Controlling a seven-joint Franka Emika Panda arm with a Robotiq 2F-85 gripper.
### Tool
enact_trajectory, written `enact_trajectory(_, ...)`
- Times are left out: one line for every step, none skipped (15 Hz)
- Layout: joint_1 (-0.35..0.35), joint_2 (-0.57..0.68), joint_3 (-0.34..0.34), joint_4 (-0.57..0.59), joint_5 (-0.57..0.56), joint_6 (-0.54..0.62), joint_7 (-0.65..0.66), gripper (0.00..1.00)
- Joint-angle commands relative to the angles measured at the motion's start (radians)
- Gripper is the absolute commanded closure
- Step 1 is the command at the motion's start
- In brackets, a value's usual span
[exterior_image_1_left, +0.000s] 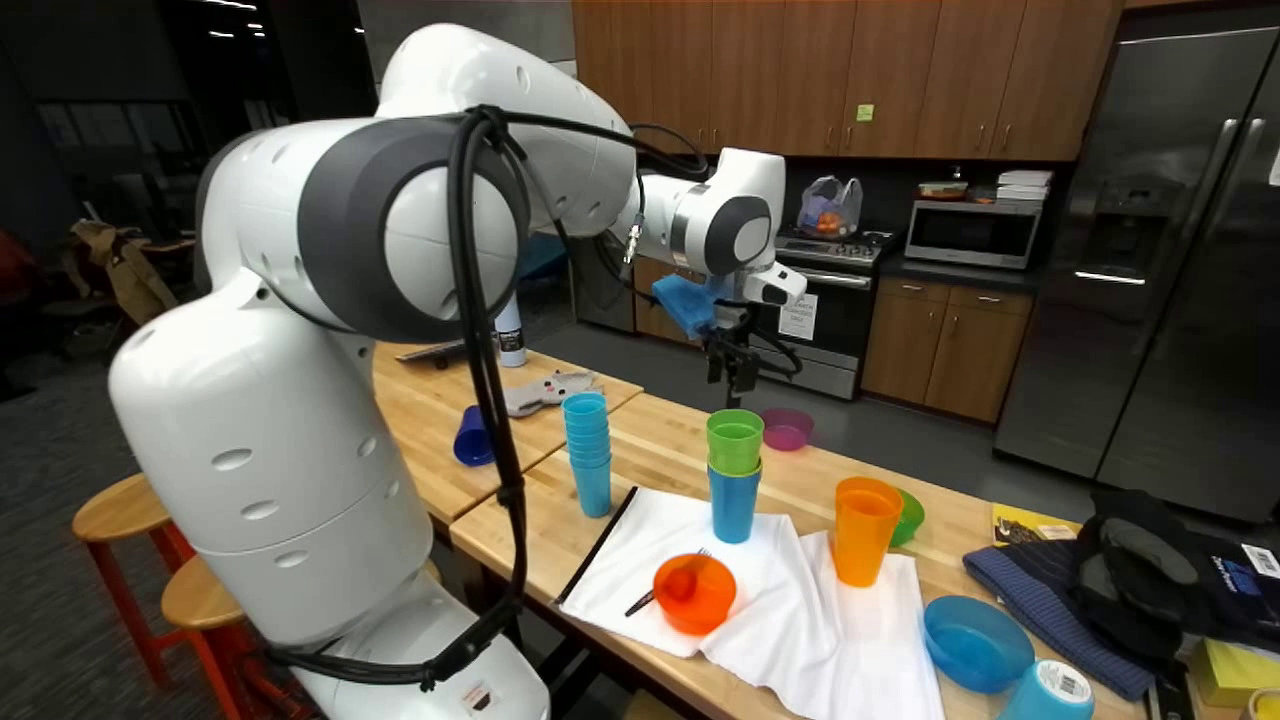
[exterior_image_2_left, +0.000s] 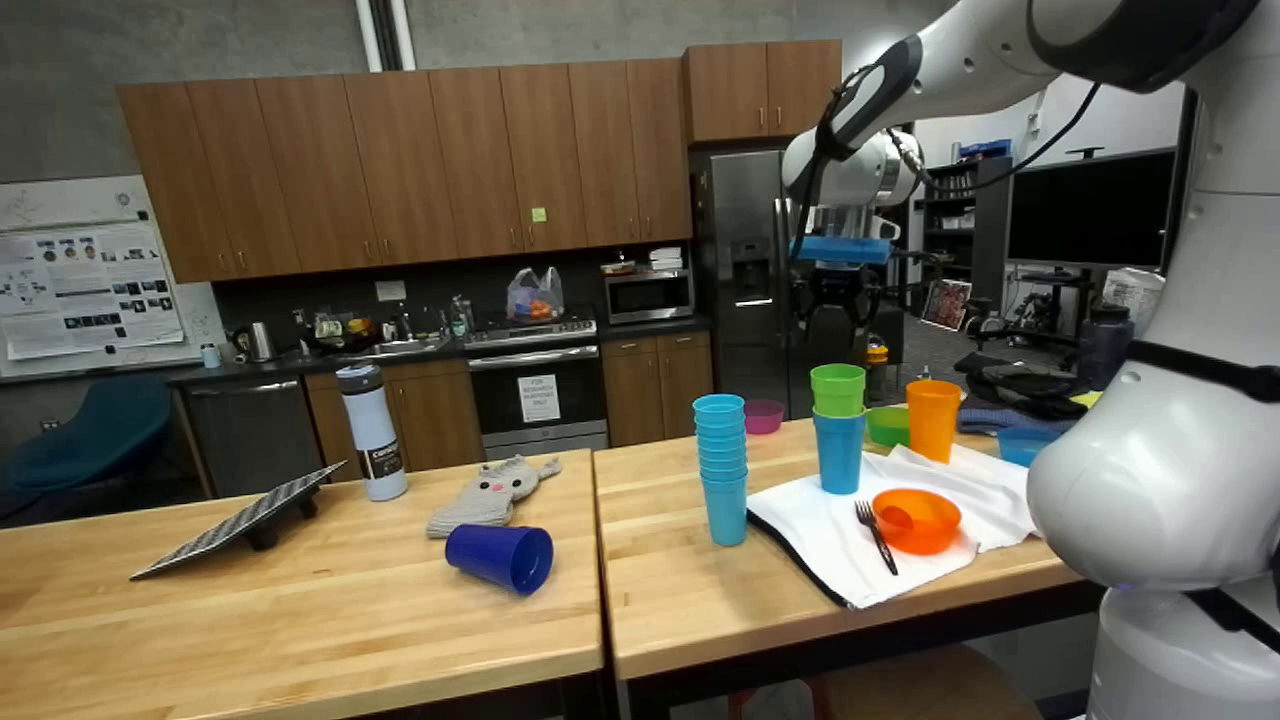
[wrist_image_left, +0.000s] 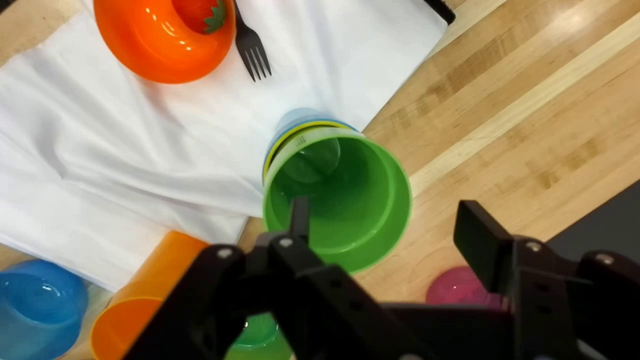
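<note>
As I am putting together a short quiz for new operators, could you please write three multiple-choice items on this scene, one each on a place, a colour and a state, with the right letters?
1. Where is the green cup relative to the blue cup stacked with it?
A) Below it
B) Beside it
C) Above it

2. What colour is the bowl beside the fork?
A) Orange
B) Purple
C) Green

3. What state is the pincer in?
A) Shut on the green cup
B) Open, holding nothing
C) Shut and empty

Right letters:
1: C, as both exterior views show the green cup higher.
2: A, as the bowl next to the fork is plainly orange in the wrist view.
3: B, as its jaws stand apart in the wrist view, gripping nothing.
</note>
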Motion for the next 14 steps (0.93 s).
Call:
enact_trajectory(-0.008,-0.017,-0.020,-0.029,0.000,-0.021,-0.017,0.00)
enact_trajectory(-0.010,-0.019,-0.023,-0.037,-0.004,-0.026,-0.019,0.00)
enact_trajectory(-0.013,-0.025,-0.026,-0.049,-0.014,-0.028,-0.016,0.00)
enact_trajectory(-0.020,-0.032,-0.032,-0.061,-0.031,-0.029,-0.014,0.00)
enact_trajectory(-0.028,-0.037,-0.038,-0.066,-0.047,-0.035,-0.012,0.00)
enact_trajectory(-0.038,-0.048,-0.047,-0.079,-0.063,-0.037,-0.006,0.00)
enact_trajectory(-0.048,-0.056,-0.056,-0.084,-0.076,-0.041,-0.004,0.00)
enact_trajectory(-0.062,-0.068,-0.069,-0.089,-0.091,-0.044,-0.005,0.00)
enact_trajectory(-0.074,-0.082,-0.078,-0.094,-0.104,-0.050,-0.005,0.00)
enact_trajectory(-0.088,-0.100,-0.087,-0.104,-0.128,-0.046,0.002,0.00)
enact_trajectory(-0.102,-0.113,-0.095,-0.105,-0.148,-0.050,0.002,0.00)
enact_trajectory(-0.116,-0.129,-0.102,-0.115,-0.166,-0.044,0.005,0.00)
enact_trajectory(-0.128,-0.140,-0.110,-0.120,-0.173,-0.047,0.003,0.00)
enact_trajectory(-0.139,-0.148,-0.117,-0.121,-0.174,-0.053,-0.005,0.00)
